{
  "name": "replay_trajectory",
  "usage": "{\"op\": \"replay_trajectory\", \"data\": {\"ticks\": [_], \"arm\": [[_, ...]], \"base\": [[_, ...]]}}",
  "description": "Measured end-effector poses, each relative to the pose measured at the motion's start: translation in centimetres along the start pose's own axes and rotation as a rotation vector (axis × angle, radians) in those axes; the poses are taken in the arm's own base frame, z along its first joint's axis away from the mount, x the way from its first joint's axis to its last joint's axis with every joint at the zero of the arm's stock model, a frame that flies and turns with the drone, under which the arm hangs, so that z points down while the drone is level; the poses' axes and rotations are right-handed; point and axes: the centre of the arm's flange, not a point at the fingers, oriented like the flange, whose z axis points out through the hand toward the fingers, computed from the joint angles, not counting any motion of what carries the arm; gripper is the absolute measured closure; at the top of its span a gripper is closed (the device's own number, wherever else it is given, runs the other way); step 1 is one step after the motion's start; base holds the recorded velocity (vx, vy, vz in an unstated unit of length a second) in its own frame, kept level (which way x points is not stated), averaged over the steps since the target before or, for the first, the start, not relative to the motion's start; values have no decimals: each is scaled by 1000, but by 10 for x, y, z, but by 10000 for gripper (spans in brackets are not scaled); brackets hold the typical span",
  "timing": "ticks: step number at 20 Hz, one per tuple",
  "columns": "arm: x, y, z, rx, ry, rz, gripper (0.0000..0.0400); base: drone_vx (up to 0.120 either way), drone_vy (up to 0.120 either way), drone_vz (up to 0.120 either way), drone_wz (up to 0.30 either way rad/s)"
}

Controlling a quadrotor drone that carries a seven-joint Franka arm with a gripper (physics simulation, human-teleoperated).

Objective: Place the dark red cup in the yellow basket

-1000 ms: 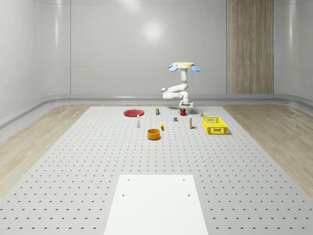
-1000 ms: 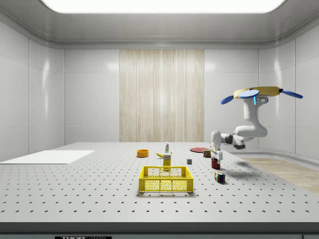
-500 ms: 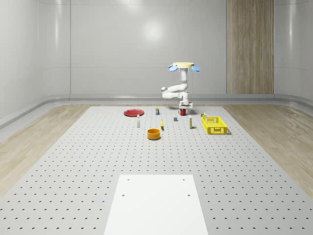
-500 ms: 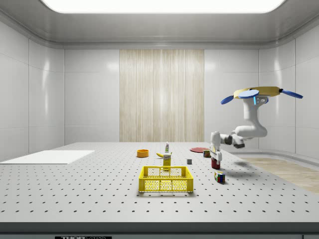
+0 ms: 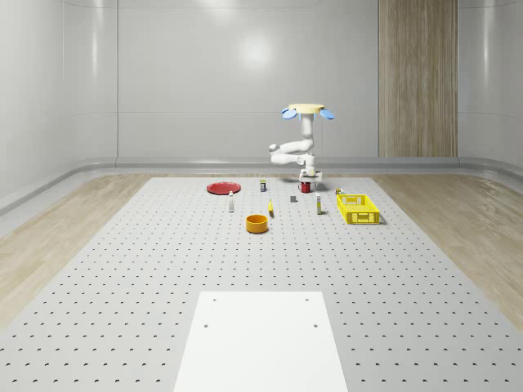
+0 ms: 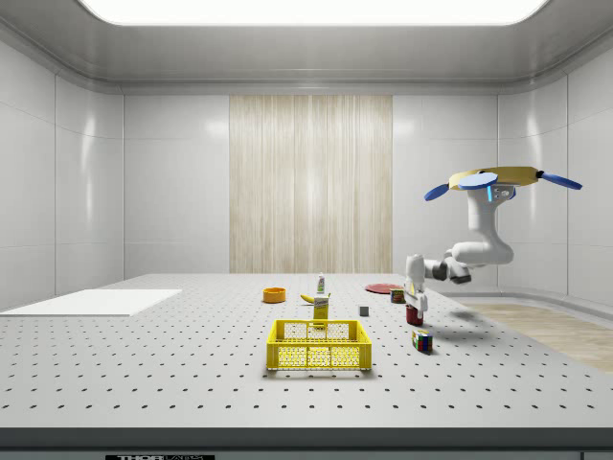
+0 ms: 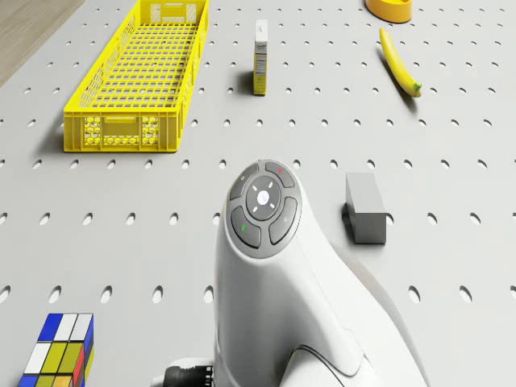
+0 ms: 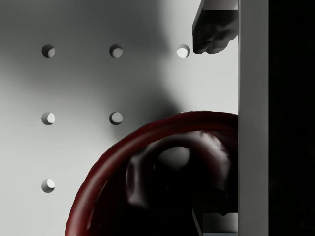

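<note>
Dark red round cup [image 8: 162, 182], upright on the grey perforated table [image 5: 163, 269] directly beneath the white two-finger gripper [image 6: 415, 305], whose fingers straddle its rim, grip state indeterminable; drone [image 5: 306, 110] hovering above; yellow lattice plastic basket [image 5: 357, 208] well apart.

bright even light from a broad white ceiling panel [image 6: 306, 10], soft glare on glossy grey walls [image 5: 253, 53], faint short shadows on the perforated grey worktop [image 7: 161, 242], dim shadowed wrist close-up
</note>
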Motion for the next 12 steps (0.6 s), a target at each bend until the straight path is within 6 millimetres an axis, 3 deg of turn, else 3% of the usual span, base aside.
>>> {"op": "replay_trajectory", "data": {"ticks": [2,5,8,12], "arm": [[0,0,1,0,0,0,118],[0,0,1,0,0,0,214],[0,0,2,0,0,0,259],[0,0,2,0,0,-2,280]], "base": [[0,0,0,0],[0,0,0,0],[0,0,0,0],[0,0,0,0]]}}
